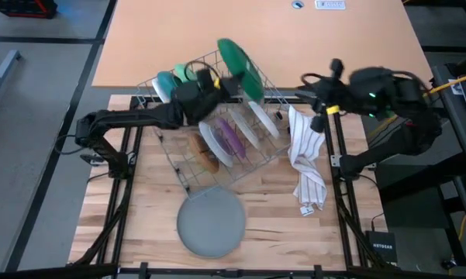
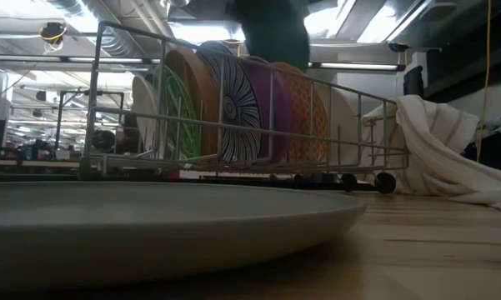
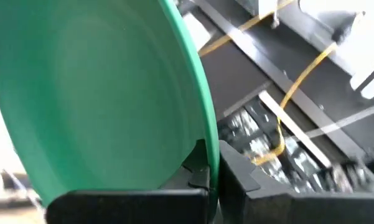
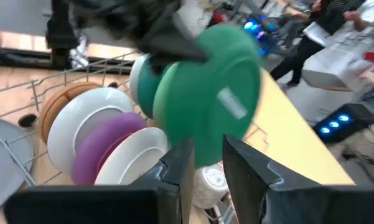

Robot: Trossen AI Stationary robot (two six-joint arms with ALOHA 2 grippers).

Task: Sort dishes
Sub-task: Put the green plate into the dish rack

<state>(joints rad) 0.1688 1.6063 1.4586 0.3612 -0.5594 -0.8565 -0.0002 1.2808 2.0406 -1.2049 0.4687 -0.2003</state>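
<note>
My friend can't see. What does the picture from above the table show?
The left gripper holds a green plate above a grey wire rack full of standing dishes. A grey plate lies flat in front, a white striped cloth beside the rack, the right gripper nearby.

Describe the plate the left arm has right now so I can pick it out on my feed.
Find the grey wire rack in the middle of the table. Above its far end, the left gripper is shut on the rim of a large green plate, holding it on edge. It is the only dish lifted clear of the rack; the others stand in the slots, and a grey plate lies flat in front.
</note>
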